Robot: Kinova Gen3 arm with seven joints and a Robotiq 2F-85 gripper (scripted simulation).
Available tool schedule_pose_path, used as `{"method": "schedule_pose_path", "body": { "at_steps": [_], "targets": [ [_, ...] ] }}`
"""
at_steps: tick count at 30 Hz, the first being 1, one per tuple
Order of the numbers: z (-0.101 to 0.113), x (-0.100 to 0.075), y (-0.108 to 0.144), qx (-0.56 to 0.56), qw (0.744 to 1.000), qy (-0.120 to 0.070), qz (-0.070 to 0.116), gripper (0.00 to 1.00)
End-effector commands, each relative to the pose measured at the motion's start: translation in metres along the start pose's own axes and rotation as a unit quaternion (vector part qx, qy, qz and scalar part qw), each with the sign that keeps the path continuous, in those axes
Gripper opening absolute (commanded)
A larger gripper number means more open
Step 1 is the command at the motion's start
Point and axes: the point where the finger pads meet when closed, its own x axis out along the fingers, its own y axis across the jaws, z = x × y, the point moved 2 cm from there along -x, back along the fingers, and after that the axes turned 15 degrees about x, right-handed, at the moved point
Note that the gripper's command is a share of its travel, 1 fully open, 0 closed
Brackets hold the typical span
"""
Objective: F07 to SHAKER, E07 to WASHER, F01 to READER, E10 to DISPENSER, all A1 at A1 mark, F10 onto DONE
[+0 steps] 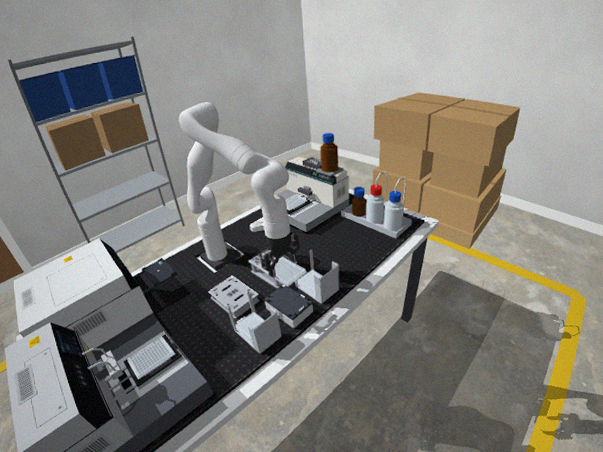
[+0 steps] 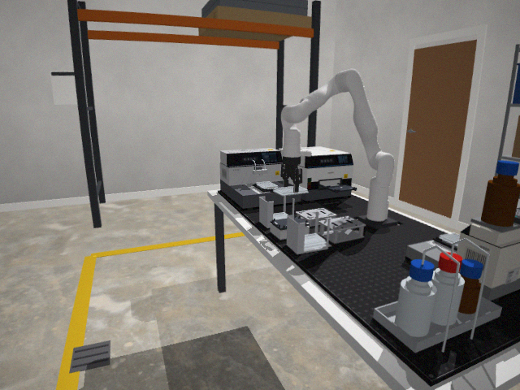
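My gripper (image 1: 281, 253) points straight down over the middle of the deck, its fingers spread wide and shut on the sides of a white well plate (image 1: 289, 271). In the exterior view the plate (image 2: 289, 191) hangs flat at the fingertips (image 2: 291, 188), higher than the rack posts. It is above the dark-topped shaker block (image 1: 290, 304), which carries no plate. Another white plate (image 1: 149, 357) sits in the front left instrument. A third plate (image 1: 297, 203) sits on the dispenser with the brown bottle. The back left instrument's dark tray (image 1: 158, 273) looks empty. I cannot read the plate labels.
Two white stack racks with thin posts (image 1: 320, 283) (image 1: 258, 329) flank the shaker. Two slotted nests (image 1: 232, 293) (image 2: 344, 228) stand behind it. A tray of bottles (image 1: 381, 210) is at the right end. Cardboard boxes and a shelf stand off the table.
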Motion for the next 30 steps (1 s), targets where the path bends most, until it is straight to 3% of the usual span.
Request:
{"method": "schedule_pose_path", "body": {
  "at_steps": [1, 15, 30],
  "targets": [
    [0.0, -0.006, 0.0, 0.0, 1.0, -0.001, 0.0, 0.94],
    [0.0, -0.012, 0.0, 0.0, 1.0, -0.001, 0.0, 0.94],
    [-0.027, -0.012, -0.033, 0.001, 1.0, -0.001, 0.0, 0.94]
  ]
}}
